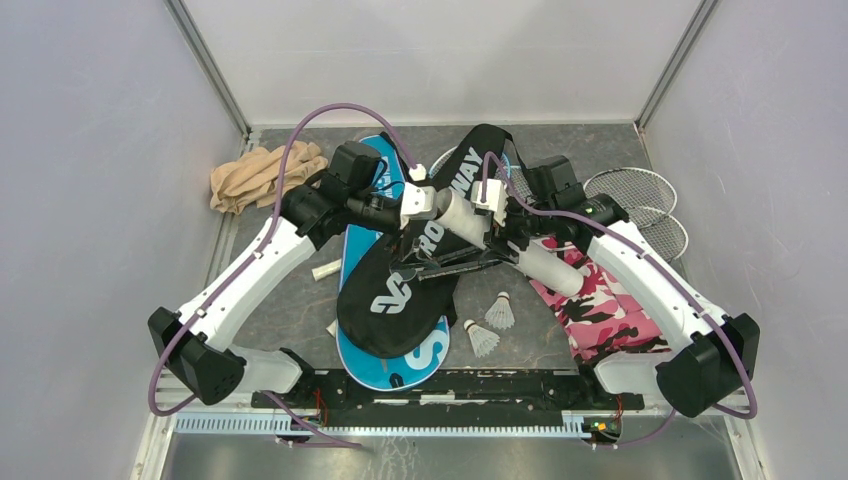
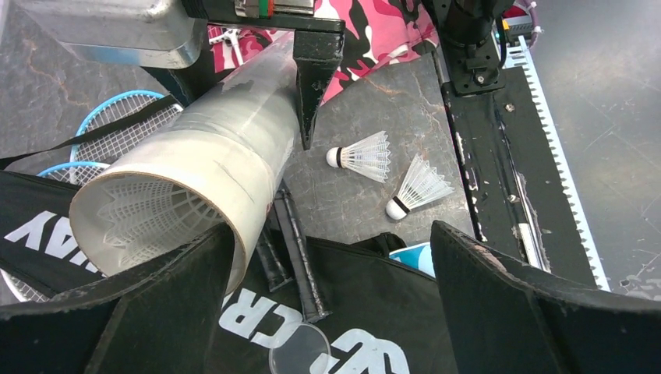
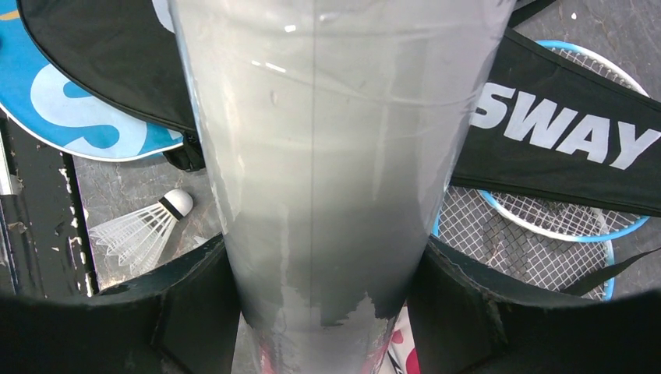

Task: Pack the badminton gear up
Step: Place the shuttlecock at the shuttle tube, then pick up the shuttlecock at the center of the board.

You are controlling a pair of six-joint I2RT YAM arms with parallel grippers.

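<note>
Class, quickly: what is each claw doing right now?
Left claw: open, holding nothing.
Right claw: closed on the long white tube.

Table [image 1: 540, 345]: grey, mottled surface, enclosed by pale walls [image 1: 440, 50] at 9, 12 and 3 o'clock.

Tan cloth bundle [image 1: 255, 175]: seen at 10 o'clock, crumpled, lying near the far-left corner.

Pink camouflage fabric [image 1: 610, 310]: seen at 4 o'clock, lying flat, patterned in pink, white and black. It is also caught at the upper edge of the left wrist view [image 2: 382, 31].

Small white piece [image 1: 325, 270]: noted at 9 o'clock, lying on bare table. A second, similar piece is seen at 8 o'clock. Their nature cannot be told.

Black toothed rail [image 1: 450, 385]: runs along the near edge at 6 o'clock, with a white toothed strip beside it.
</note>
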